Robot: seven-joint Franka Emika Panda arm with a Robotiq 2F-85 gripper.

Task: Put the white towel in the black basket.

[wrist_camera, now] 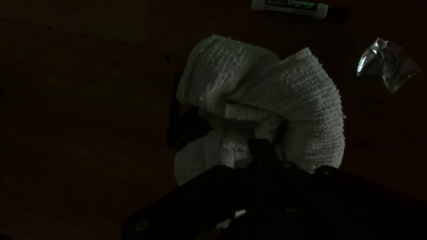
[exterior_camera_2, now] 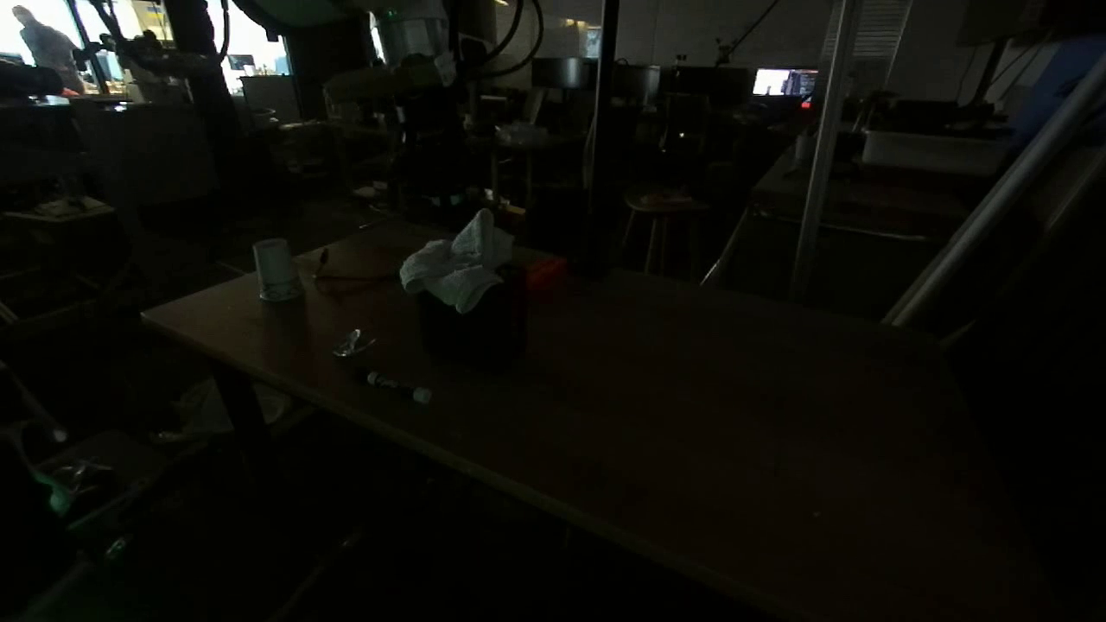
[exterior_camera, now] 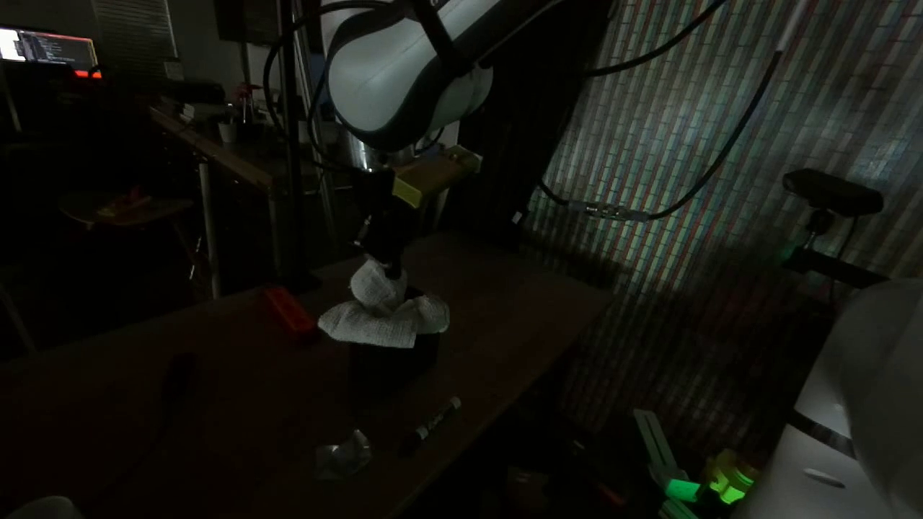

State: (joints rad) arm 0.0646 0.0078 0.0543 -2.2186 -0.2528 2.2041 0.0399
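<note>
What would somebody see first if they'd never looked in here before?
Probably the white towel, pale in all that dark, bunched up on top of the black basket with some of it hanging over the side. Next might be the big white-and-black robot arm reaching in above the table. Then maybe the yellow-green glow, low down toward the right in an exterior view.
</note>
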